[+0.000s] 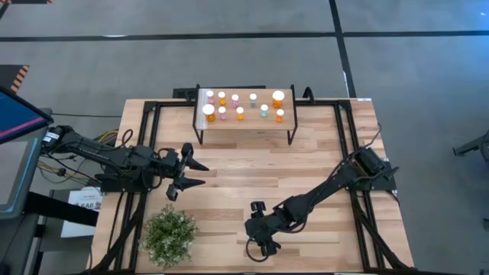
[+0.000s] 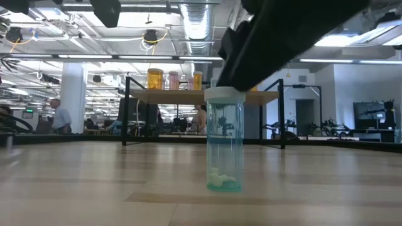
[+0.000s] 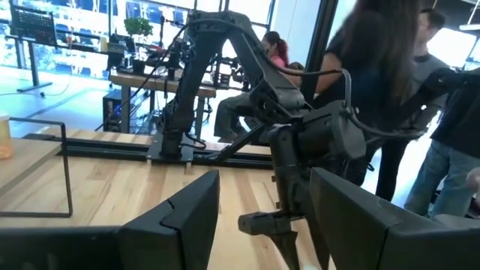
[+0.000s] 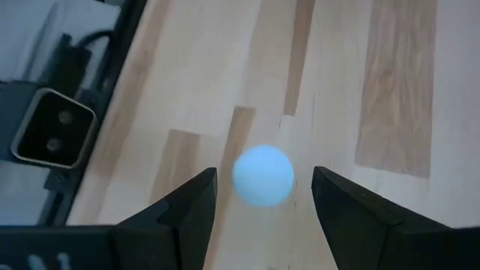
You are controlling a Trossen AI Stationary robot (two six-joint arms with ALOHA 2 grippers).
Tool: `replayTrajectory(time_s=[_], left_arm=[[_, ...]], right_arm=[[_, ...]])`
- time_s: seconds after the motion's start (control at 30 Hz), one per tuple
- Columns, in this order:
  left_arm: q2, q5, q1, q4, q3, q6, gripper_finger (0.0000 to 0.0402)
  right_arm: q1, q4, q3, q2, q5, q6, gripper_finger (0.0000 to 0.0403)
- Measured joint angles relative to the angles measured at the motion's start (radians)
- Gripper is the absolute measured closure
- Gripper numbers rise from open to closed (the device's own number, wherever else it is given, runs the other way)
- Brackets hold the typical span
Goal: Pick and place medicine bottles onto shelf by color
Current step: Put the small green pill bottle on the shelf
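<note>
Teal medicine bottle (image 2: 224,139) with a white cap stands upright on the tabletop (image 1: 306,172), near its front edge, well apart from the shelf (image 1: 244,122). Right pincer (image 4: 262,196) hovers directly above it, fingers spread wide on both sides of the cap, not touching. Left pincer (image 1: 187,174) waits open near the potted plant (image 1: 170,235).

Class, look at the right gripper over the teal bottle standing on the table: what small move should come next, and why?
Probably a straight descent. The right gripper is open and sits above the teal bottle, whose white cap shows centred between the fingers. The bottle stands upright, apart from the shelf. Lowering until the fingers flank the body would allow a grip.
</note>
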Motion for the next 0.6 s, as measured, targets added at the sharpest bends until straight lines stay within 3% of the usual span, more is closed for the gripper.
replayTrajectory(time_s=[0.17,0.6], left_arm=[[0.0,0.0,0.0,0.0,0.0,-0.001,0.0205],[0.0,0.001,0.0,0.0,0.0,-0.001,0.0205]], right_arm=[[0.0,0.003,0.002,-0.002,0.0,0.004,0.0165],[-0.001,0.002,0.002,-0.002,-0.001,0.006,0.0226]])
